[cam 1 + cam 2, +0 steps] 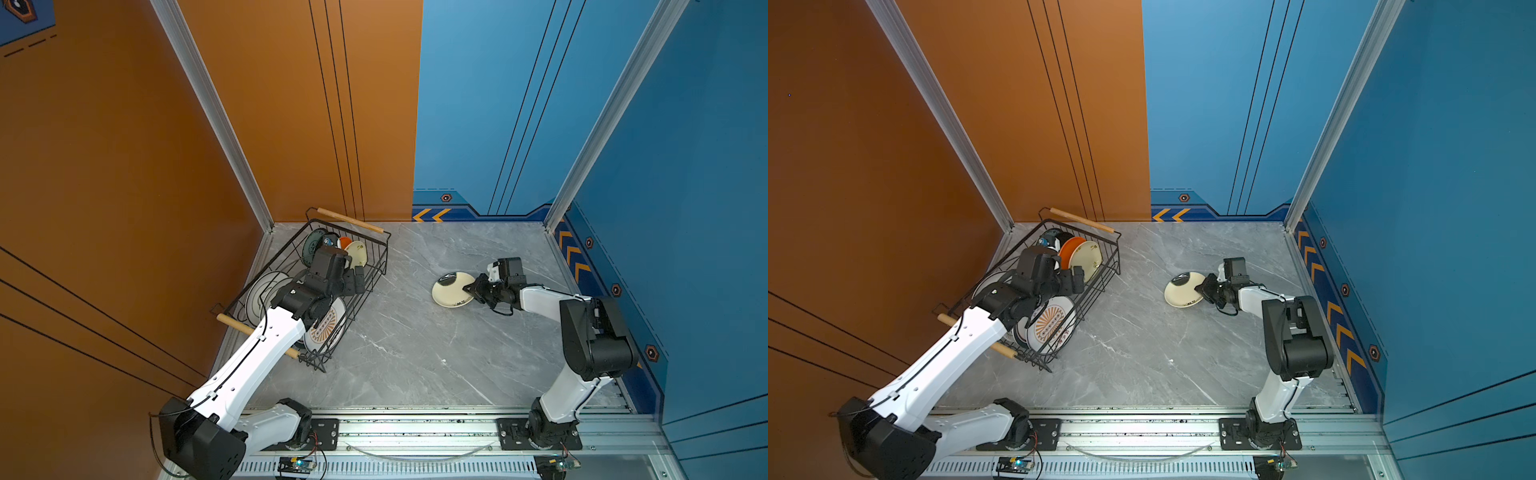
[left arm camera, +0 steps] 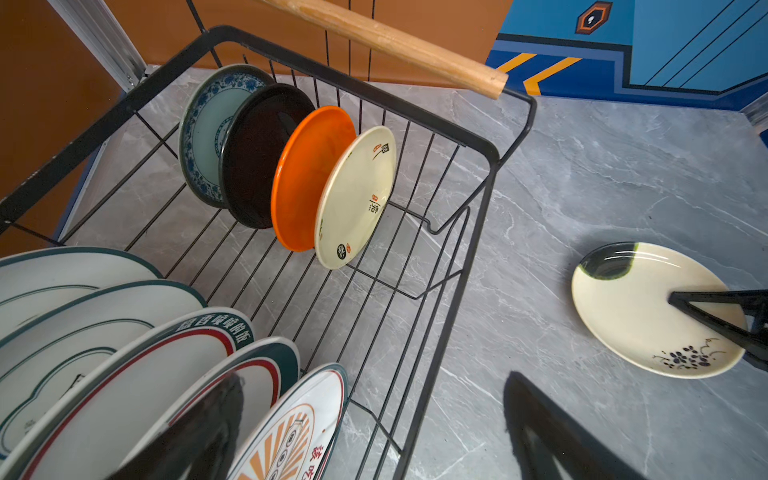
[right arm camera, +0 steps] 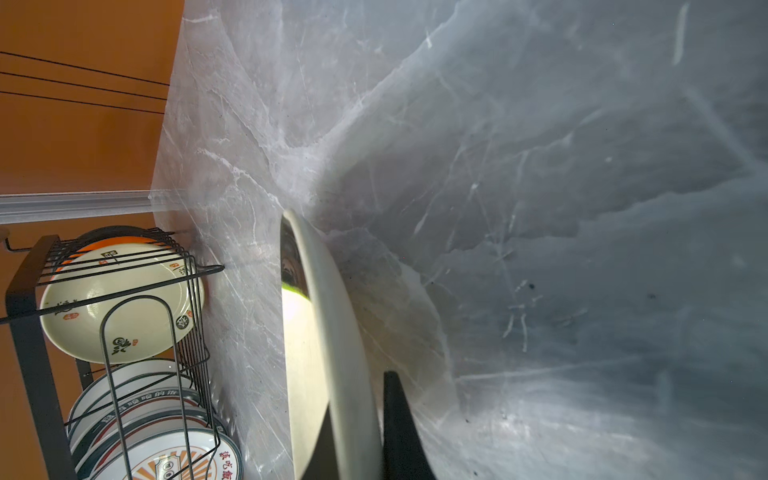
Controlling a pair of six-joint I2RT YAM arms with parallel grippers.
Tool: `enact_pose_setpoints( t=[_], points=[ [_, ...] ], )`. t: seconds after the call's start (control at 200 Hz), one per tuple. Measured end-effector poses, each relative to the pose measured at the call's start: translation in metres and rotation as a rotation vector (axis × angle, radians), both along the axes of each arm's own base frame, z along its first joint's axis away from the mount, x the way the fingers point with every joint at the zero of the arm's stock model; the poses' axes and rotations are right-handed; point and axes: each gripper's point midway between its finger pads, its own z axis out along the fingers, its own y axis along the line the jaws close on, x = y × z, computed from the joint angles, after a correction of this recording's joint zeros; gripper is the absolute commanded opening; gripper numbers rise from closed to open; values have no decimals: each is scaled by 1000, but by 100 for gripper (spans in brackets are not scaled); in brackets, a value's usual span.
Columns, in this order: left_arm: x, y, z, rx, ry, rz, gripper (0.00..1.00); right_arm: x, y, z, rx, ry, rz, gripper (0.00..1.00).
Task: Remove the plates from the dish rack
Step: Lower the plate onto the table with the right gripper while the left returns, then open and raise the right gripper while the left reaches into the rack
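Observation:
The black wire dish rack (image 1: 356, 307) (image 1: 1093, 291) with wooden handles stands at the table's back left. In its far end stand small plates: teal-patterned (image 2: 203, 129), black (image 2: 257, 158), orange (image 2: 307, 178) and cream (image 2: 357, 195). Several larger white plates (image 2: 124, 353) stand in its near end. My left gripper (image 1: 355, 282) (image 1: 1072, 282) (image 2: 374, 378) hangs open over the rack's middle, holding nothing. My right gripper (image 1: 467, 289) (image 1: 1200, 289) (image 3: 361, 415) is shut on the rim of a cream plate with a dark patch (image 1: 449, 289) (image 2: 636, 307) (image 3: 332, 311), tilted low over the table's right middle.
The grey marble tabletop (image 1: 415, 345) is bounded by an orange wall at the left and back left and a blue wall at the back right and right. A metal rail (image 1: 415, 432) with both arm bases runs along the front edge.

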Motion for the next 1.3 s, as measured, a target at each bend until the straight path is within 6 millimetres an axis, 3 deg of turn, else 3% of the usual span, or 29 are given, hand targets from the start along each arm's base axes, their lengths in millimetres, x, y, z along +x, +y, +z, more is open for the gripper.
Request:
enact_pose_setpoints(
  t=[0.295, 0.616, 0.776, 0.976, 1.302],
  points=[
    [7, 7, -19, 25, 55, 2, 98, 3, 2, -1, 11, -8, 2, 7],
    [9, 12, -21, 20, 62, 17, 98, 4, 4, -13, 13, 10, 4, 16],
    [11, 17, -21, 16, 66, 19, 98, 3, 4, -17, 13, 21, 3, 28],
    [13, 20, -25, 15, 79, 18, 98, 4, 4, -17, 9, 19, 5, 36],
    [19, 21, -47, 18, 145, 13, 98, 10, -1, -18, -42, 19, 11, 65]
  ],
)
